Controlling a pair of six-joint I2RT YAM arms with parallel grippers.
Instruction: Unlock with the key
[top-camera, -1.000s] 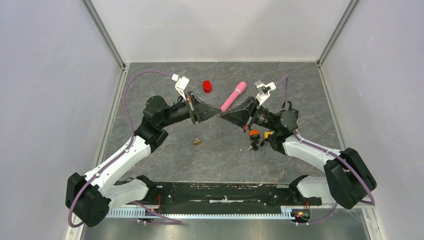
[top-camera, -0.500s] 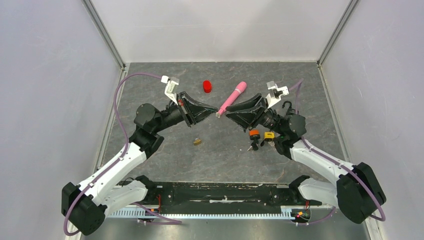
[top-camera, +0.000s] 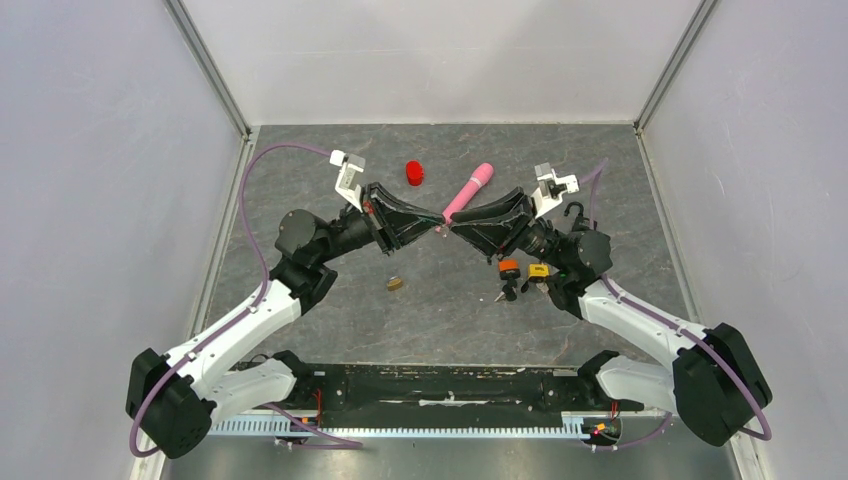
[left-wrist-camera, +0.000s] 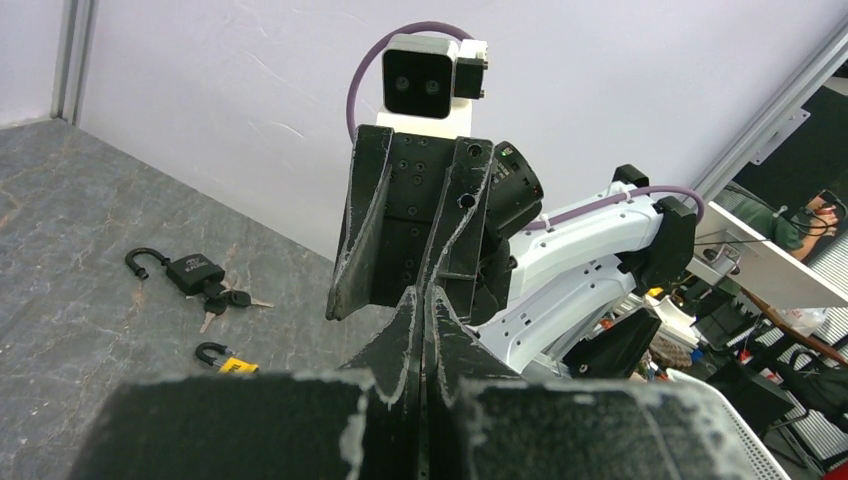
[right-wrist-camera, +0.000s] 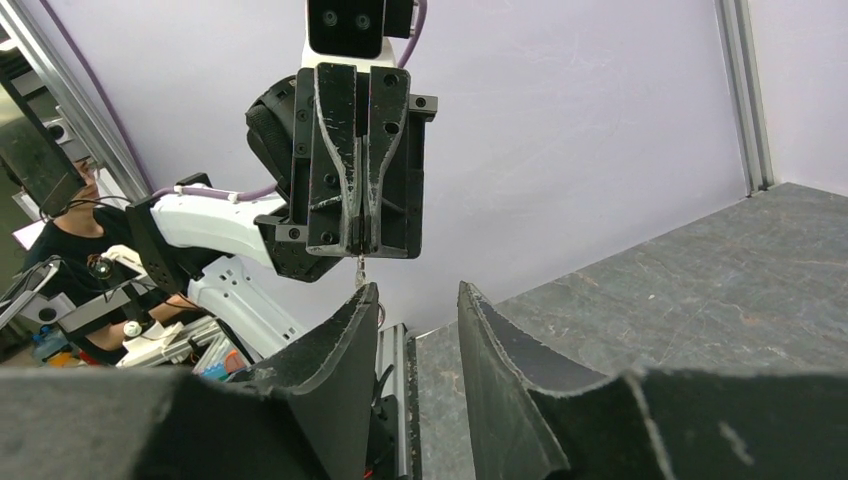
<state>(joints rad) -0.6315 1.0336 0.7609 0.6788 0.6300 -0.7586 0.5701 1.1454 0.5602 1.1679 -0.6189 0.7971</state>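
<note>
Two claws nearly touch: left claw (right-wrist-camera: 360, 248) pinches key (right-wrist-camera: 360, 271) (thin sliver), right claw (right-wrist-camera: 418, 292) released.

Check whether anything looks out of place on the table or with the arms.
Nothing is spilled or broken. The black padlock lies on the grey table with its shackle swung open, keys bunched beside it. The shut left gripper pinches a small metal key in mid-air, facing the open right gripper.
</note>
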